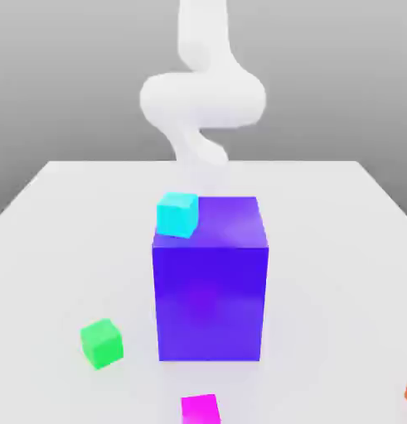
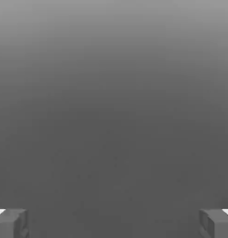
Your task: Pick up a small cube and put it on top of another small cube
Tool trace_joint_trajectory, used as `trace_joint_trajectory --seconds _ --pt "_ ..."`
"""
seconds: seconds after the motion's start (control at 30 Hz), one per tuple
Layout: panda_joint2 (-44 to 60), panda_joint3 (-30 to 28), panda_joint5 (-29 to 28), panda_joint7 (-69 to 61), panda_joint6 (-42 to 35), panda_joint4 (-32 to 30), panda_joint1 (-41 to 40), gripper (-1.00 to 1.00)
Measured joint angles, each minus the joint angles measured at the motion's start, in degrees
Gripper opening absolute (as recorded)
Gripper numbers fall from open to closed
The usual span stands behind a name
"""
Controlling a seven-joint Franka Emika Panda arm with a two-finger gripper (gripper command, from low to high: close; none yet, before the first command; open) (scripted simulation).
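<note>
In the exterior view, the magenta cube (image 1: pixel 201 409) lay on the table (image 1: pixel 322 273) before the blue-purple block (image 1: pixel 210 302); a low sideways approach risked striking that block. The cube sat nearly square to it, without a long axis. In the hand view, the gripper (image 2: pixel 114 225) stood wide and empty.

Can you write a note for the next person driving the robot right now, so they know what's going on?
Pincer: open, holding nothing.
Small magenta cube: on the table in front of the big blue-purple block, at the exterior view's bottom edge.
Small green cube: on the table, toward the exterior view's left of the block.
Done: no stacking of those two yet.
Left: pick up one, probably magenta, and set it on the other.
</note>
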Motion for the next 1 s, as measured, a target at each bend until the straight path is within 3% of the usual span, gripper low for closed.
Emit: trace_joint_trajectory --seconds 0.3,0.5,0.73,1.0 --pt "19.6 -4.2 13.0 0.7 -7.6 3.3 4.7 0.00" --pt "32.3 -4.5 18.5 4.4 -12.3 5.3 5.4 0.00" --pt "45.0 -4.2 20.3 12.2 -15.8 7.2 6.4 0.00" --pt "55.3 -4.6 18.3 24.1 -17.0 8.9 8.3 0.00"
